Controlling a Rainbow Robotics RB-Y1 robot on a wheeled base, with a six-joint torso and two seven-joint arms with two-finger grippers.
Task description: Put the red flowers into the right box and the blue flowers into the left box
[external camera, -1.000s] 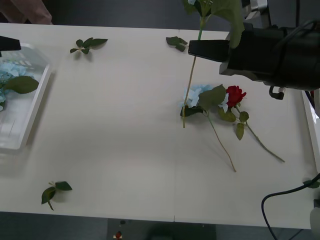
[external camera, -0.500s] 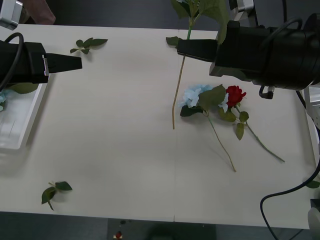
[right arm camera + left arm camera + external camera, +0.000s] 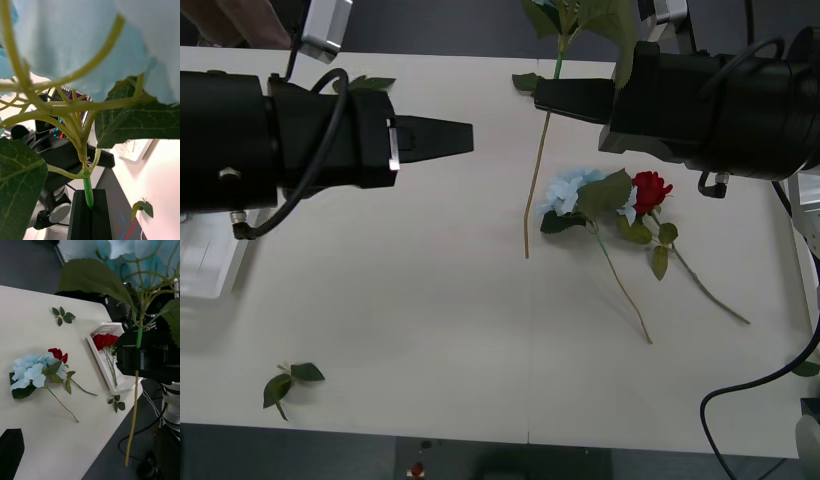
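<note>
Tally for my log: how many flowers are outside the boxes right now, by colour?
Blue flowers: 2. One is held upright in the right gripper over the far side of the table; the other lies on the table.
Red flowers: 1, lying beside the blue one on the table.
Total: 3.

Bright, even light; blurred close-up petals

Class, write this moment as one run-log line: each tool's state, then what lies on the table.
right tool: shut on blue flower stem, held aloft | left tool: mid-table, facing it, grip unclear | table: blue flower, red flower
</note>
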